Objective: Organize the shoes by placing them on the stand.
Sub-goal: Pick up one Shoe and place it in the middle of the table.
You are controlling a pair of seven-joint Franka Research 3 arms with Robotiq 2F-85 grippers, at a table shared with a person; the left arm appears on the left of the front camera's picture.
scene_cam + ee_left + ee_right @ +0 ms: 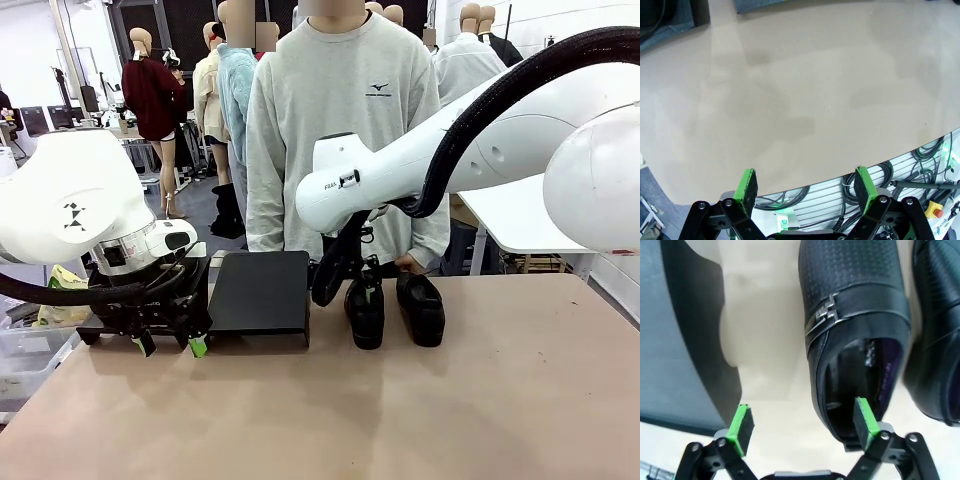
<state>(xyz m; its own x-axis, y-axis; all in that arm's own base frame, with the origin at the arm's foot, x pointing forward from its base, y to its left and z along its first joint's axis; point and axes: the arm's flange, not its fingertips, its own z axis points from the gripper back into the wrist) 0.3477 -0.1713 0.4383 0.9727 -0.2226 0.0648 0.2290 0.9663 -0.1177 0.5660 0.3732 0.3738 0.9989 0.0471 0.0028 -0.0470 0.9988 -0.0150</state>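
Beige table [450, 400] in a workshop room. At 9 o'clock the left gripper [172, 346] hangs with fingers spread and empty. The black stand [260, 292] sits just beside it. At its 3 o'clock two shoes [365, 315] stand on the table, long axes 12 to 6, toes toward 12. The right gripper [802, 427] is spread wide, one finger inside the buckled shoe's ankle opening. The arm label is unreadable.

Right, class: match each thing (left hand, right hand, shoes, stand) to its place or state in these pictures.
Things:
1 left hand
2 right hand
3 shoes
4 stand

Places or states:
A side by side on the table, right of the stand
B open, over bare table
C open, one finger at a shoe's opening
D visible top bare

Pairs: 1-B, 2-C, 3-A, 4-D
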